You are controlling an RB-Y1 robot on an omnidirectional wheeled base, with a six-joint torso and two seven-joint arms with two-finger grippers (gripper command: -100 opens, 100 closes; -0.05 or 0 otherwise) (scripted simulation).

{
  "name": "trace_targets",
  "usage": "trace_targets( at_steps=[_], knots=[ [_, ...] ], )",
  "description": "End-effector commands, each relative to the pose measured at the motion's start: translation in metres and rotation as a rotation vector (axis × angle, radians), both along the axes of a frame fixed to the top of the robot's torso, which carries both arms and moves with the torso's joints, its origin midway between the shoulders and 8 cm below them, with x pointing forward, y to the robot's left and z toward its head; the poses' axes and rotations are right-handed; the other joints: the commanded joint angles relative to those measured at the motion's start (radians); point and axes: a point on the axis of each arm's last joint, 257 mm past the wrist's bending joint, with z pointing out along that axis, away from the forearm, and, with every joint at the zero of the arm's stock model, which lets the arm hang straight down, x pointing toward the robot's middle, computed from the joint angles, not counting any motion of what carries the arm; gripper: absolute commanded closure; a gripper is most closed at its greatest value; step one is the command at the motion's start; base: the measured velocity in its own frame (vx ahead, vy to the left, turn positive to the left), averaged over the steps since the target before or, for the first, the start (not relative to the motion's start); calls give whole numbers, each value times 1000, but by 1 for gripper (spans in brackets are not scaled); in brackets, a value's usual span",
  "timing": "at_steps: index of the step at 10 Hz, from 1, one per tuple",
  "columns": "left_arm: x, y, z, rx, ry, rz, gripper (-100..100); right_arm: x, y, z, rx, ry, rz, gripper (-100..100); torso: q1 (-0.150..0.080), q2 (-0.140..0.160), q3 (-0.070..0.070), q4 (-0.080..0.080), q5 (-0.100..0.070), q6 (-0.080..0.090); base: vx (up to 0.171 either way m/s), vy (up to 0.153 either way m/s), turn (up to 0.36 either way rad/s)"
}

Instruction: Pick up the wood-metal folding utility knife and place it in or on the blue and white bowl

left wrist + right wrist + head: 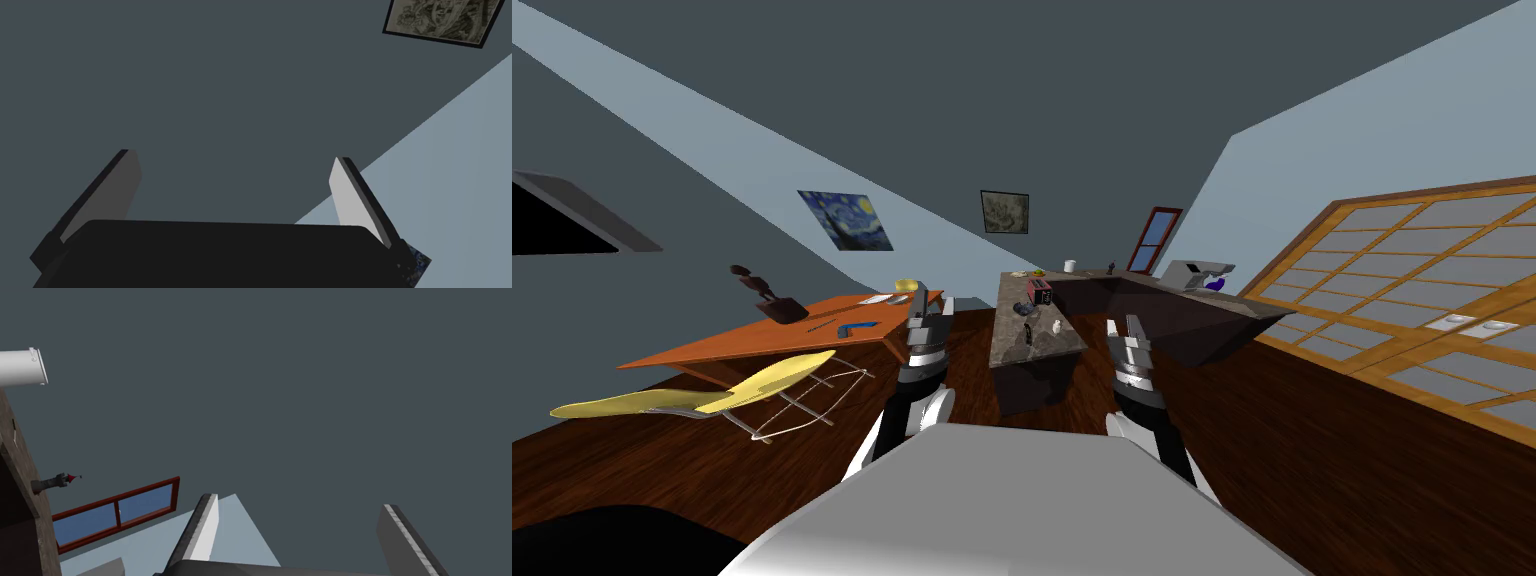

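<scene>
On the speckled stone counter (1012,345) ahead lies a small dark slender object (1028,335), likely the folding knife. Just beyond it sits a small dark bluish bowl (1022,310). Both are too small to make out in detail. My left gripper (932,305) is raised left of the counter's near end, and its fingers (345,195) stand open with nothing between them. My right gripper (1124,325) is raised right of the counter, open and empty, fingers (205,528) wide apart. Both grippers are well short of the objects.
A red toaster-like box (1039,292) and a small white item (1056,326) share the counter, which bends right into a long dark run (1172,310). An orange table (772,335) with a blue object and a yellow lounge chair (702,395) stand to the left. Dark wood floor lies between.
</scene>
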Motion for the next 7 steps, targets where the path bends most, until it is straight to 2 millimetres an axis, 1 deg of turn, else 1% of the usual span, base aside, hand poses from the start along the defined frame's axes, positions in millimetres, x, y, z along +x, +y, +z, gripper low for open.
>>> trace_targets(
  at_steps=[1, 2, 3, 4, 5, 6, 7],
  knots=[
    [0, 0, 0, 0, 0, 0, 0, 5, 6, -12, -22, 41, 31, -100, 0, 0, 0, 0, 0, 0, -31, 89, 88],
    [0, 0, 0, 0, 0, 0, 0, 7, 9, -20, -33, 67, 48, -100, 5, 2, 1, 0, 1, 0, -37, 148, 70],
    [0, 0, 0, 0, 0, 0, 0, 10, 12, -30, -44, 100, 67, -100, 9, 2, 1, 0, 2, 0, -59, 196, 77],
    [0, 0, 0, 0, 0, 0, 0, 13, 15, -42, -54, 138, 87, -100, 12, 4, 2, 1, 3, 0, -71, 248, 80],
    [0, 0, 0, 0, 0, 0, 0, 13, 16, -42, -69, 142, 95, -100, 16, 4, 3, 1, 3, 0, -34, 185, 6],
    [0, 0, 0, 0, 0, 0, 0, 16, 20, -56, -83, 187, 117, -100, 13, 3, 2, 1, 3, 0, -20, 155, 65],
    [0, 0, 0, 0, 0, 0, 0, 16, 20, -57, -89, 188, 120, -100, 11, 2, 1, 1, 3, 0, -14, 97, 21]
  ],
)
